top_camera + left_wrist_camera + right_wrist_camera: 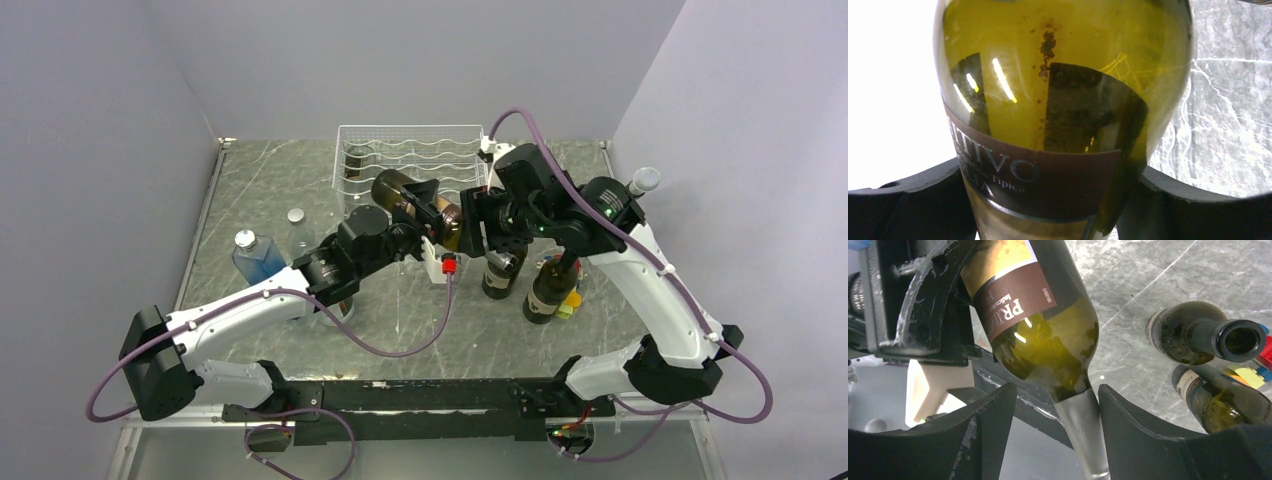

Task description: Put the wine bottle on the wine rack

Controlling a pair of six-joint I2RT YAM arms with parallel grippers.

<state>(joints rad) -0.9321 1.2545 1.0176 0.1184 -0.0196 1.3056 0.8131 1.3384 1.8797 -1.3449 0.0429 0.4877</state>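
Nearest the lens, the wine bottle point(1063, 100) hung sideways in the air just before the wine rack point(420, 150), not yet in it. The left gripper point(432, 215) clamped its labelled body; the right gripper point(1055, 410) stood wide around the neck. This looked like the handover step; the next move called for closing the right gripper on the neck and letting go with the left.

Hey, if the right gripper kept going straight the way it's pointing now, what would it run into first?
Most likely the wine bottle: its neck lies between the open jaws of the right gripper, and the shoulder widens just ahead. The left gripper holding it comes next, though depth is unclear.
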